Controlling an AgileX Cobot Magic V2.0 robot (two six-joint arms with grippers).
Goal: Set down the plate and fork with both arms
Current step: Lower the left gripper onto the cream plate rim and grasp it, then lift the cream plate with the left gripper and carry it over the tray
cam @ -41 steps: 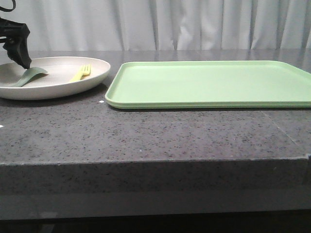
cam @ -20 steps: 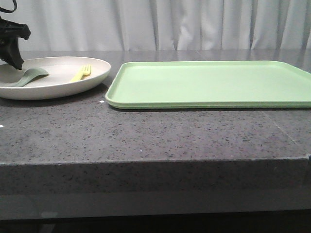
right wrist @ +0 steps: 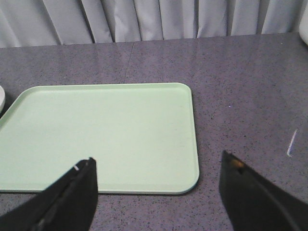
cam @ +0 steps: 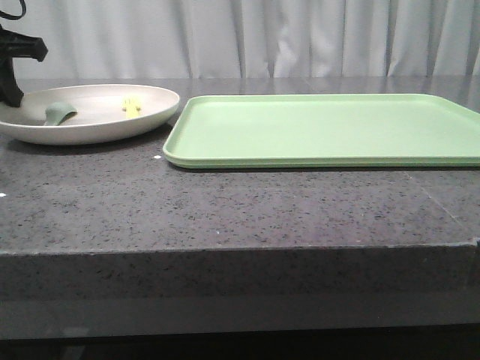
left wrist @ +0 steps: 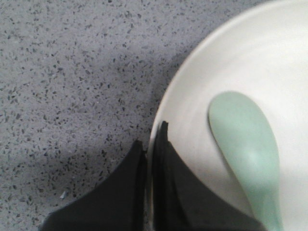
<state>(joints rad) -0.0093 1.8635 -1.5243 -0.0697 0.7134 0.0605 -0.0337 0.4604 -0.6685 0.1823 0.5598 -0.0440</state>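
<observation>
The cream-white plate [cam: 97, 124] is at the far left of the table, left of the green tray, and looks slightly raised. The pale yellow fork [cam: 132, 105] lies in it toward the right, and a grey-green spoon [cam: 58, 114] lies toward the left. My left gripper [cam: 10, 91] stands at the plate's left rim. In the left wrist view the left gripper [left wrist: 153, 139] is shut on the rim of the plate [left wrist: 269, 57], one finger on each side, beside the spoon [left wrist: 245, 139]. My right gripper [right wrist: 156, 161] is open and holds nothing. It hovers near the tray's right end.
A flat rectangular light-green tray [cam: 322, 127] fills the middle and right of the dark speckled table [cam: 225, 202]; it also shows in the right wrist view as the tray [right wrist: 101, 134]. White curtains hang behind. The table's front edge is close to the camera.
The left gripper has stayed at the plate's left rim and shut on it. The plate has risen and shifted right, and the fork and spoon have slid inside it.
</observation>
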